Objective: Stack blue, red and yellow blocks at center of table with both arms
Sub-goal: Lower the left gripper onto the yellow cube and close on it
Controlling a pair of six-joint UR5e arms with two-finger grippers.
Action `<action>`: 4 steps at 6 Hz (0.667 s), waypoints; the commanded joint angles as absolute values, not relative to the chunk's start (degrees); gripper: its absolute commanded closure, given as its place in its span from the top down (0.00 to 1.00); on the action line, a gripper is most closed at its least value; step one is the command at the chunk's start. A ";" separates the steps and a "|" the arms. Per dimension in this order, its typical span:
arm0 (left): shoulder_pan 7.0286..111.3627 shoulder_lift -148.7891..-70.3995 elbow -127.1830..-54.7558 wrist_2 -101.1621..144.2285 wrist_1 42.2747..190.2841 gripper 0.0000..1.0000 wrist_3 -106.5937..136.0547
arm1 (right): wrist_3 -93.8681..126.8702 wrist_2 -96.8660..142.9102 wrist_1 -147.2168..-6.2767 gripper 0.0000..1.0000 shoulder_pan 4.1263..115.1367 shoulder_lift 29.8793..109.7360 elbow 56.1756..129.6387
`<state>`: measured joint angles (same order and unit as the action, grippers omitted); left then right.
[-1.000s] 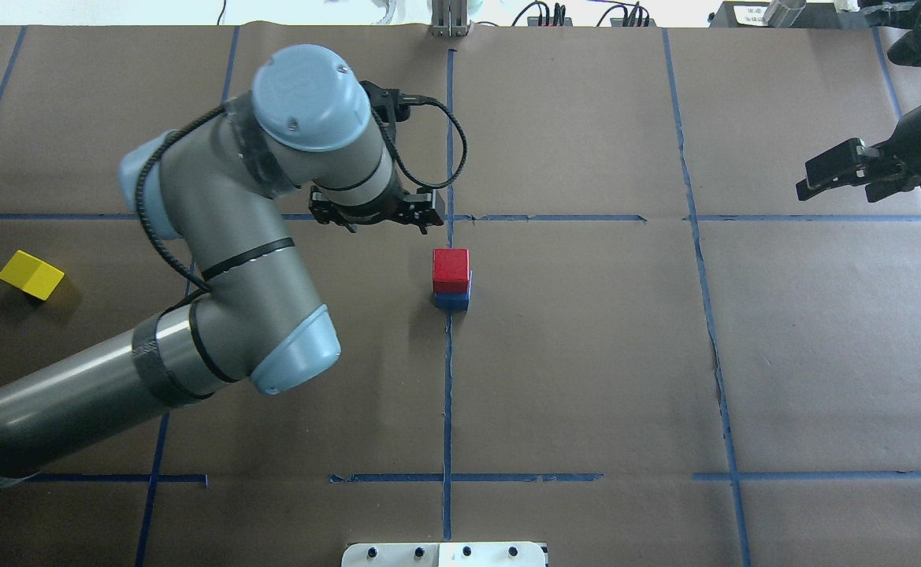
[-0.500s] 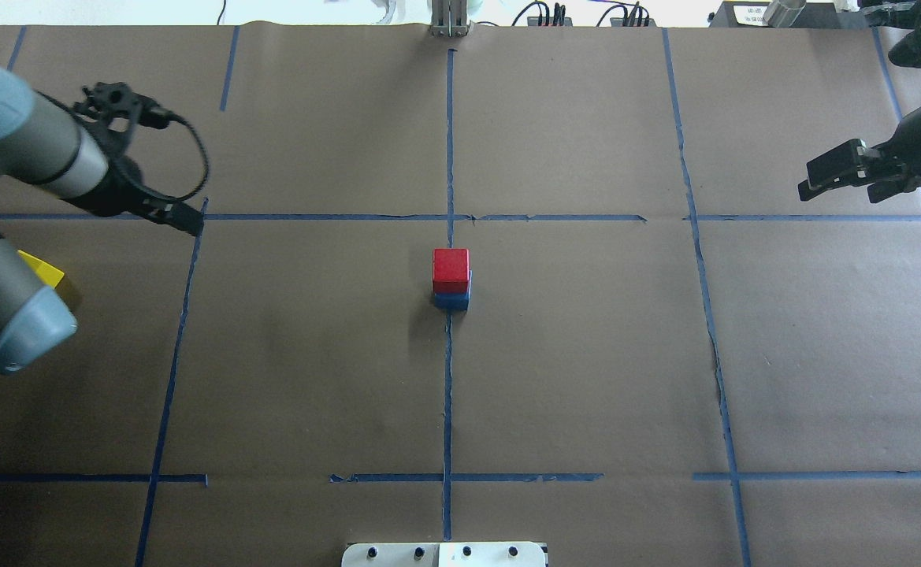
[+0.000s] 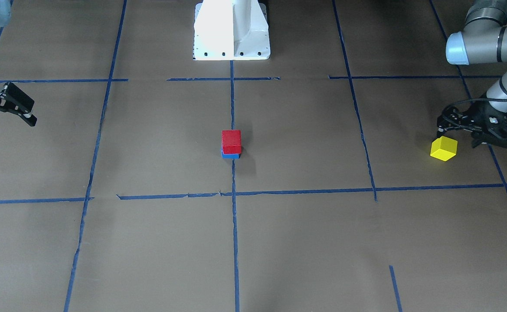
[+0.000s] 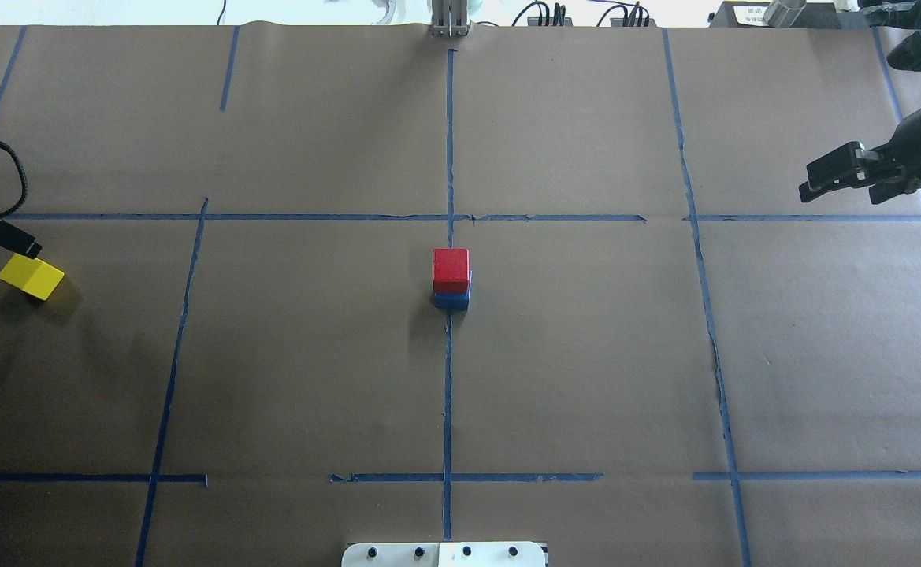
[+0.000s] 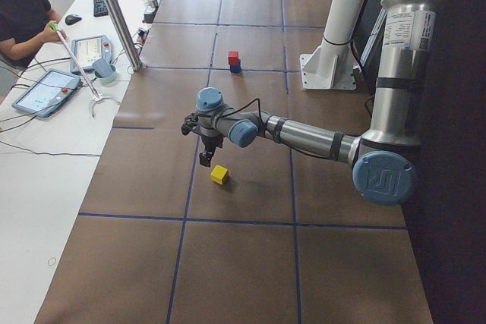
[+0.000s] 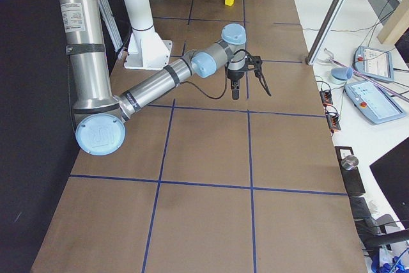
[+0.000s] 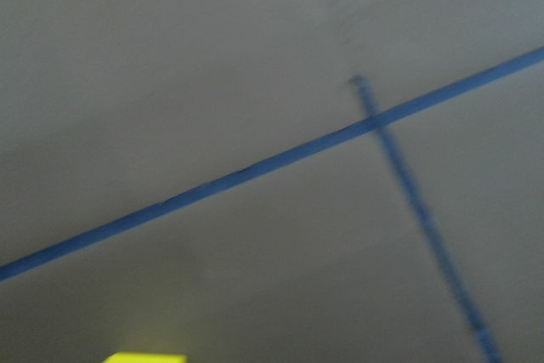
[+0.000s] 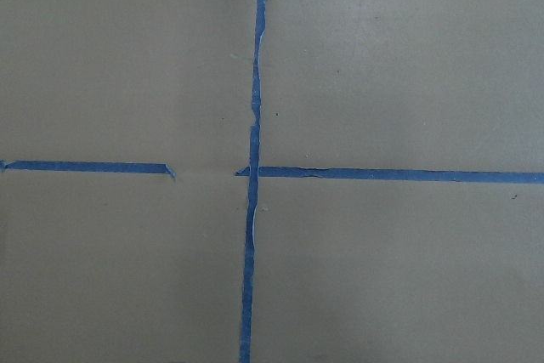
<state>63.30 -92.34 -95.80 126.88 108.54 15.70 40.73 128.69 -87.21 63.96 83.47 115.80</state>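
Note:
A red block [image 4: 451,270] sits on a blue block [image 4: 451,300] at the table's centre; the stack also shows in the front view [image 3: 231,141]. A yellow block [image 4: 31,275] lies alone at the far left, also in the front view [image 3: 443,148] and as a sliver in the blurred left wrist view [image 7: 144,357]. My left gripper [image 3: 458,135] hovers open and empty just beside and above the yellow block, without touching it. My right gripper [image 4: 816,177] is open and empty, raised at the far right.
Blue tape lines [image 4: 448,378] divide the brown paper into squares. The white robot base [image 3: 231,30] stands at the near edge. An operator [image 5: 23,5] sits at a side table with tablets [image 5: 45,89] beyond a metal post [image 5: 114,13].
My left arm has swung from beside the centre stack out to the far left, over the yellow block. The stack and my right arm have not moved.

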 commanded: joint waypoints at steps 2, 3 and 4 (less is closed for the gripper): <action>63.11 -92.11 -92.30 127.09 109.33 1.00 19.84 | 40.69 128.58 -87.19 1.00 63.11 83.23 115.75; 63.02 -92.20 -91.24 127.00 111.60 1.00 20.04 | 40.69 128.50 -87.19 1.00 63.02 83.23 115.75; 62.76 -93.24 -89.23 127.00 112.49 1.00 20.04 | 40.69 128.50 -87.19 1.00 63.02 83.15 115.84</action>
<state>62.97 -92.49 -90.94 127.02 111.32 19.83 40.69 128.51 -87.19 63.07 83.21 115.77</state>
